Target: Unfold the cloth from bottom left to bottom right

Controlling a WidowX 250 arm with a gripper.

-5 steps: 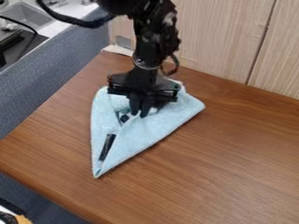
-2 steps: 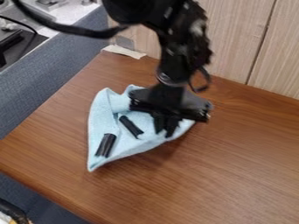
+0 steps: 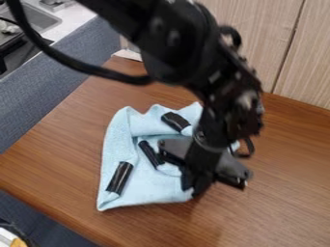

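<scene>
The gripper is low at the right corner of the light blue cloth, pressed close together on the cloth's edge there. Much of the cloth lies spread on the brown table, with raised, wrinkled folds at its top and left. Black strips mark the cloth at its lower left, middle and top. The arm covers part of its right side.
Bare wood of the table extends right and in front. Wooden panels stand behind it, and a grey-blue partition runs along the left. A sink is at the upper left.
The gripper has moved right and toward the table's front, drawing the cloth's edge along. The cloth has opened from a narrow triangle to a wider shape, uncovering more black strips.
</scene>
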